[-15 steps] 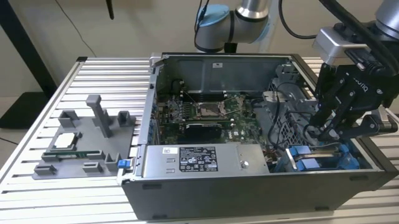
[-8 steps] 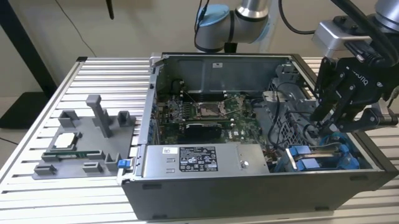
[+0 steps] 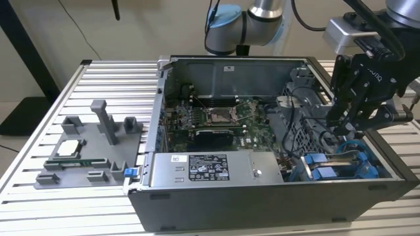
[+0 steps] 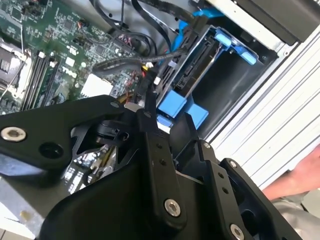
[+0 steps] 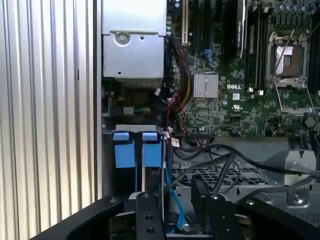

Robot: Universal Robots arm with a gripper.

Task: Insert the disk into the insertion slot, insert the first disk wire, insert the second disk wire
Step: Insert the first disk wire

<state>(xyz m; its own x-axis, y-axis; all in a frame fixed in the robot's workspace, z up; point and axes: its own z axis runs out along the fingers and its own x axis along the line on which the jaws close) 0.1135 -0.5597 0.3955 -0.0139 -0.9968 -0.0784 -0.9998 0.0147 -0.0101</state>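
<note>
The disk (image 4: 200,65) sits edge-on in the insertion slot (image 4: 235,85) of the drive cage, held in its blue carrier (image 4: 176,104). In the first wrist view the carrier's two blue tabs (image 5: 137,149) show just ahead of my fingers. My gripper (image 3: 345,130) hangs over the cage at the case's corner on the exterior view's right. Its fingers (image 5: 147,215) stand apart, open, in both wrist views (image 4: 167,125). A black wire connector (image 5: 197,186) stands close beside one finger. A blue wire (image 5: 175,207) runs between the fingers, and black wires (image 4: 150,60) loop near the disk's end.
The open computer case (image 3: 229,64) lies on a slatted metal table (image 3: 98,69). Inside are the motherboard (image 3: 217,118) and a grey power supply box (image 3: 210,169). A grey fixture with parts (image 3: 85,147) stands on the exterior view's left. A person's hand (image 4: 300,175) shows beside the case.
</note>
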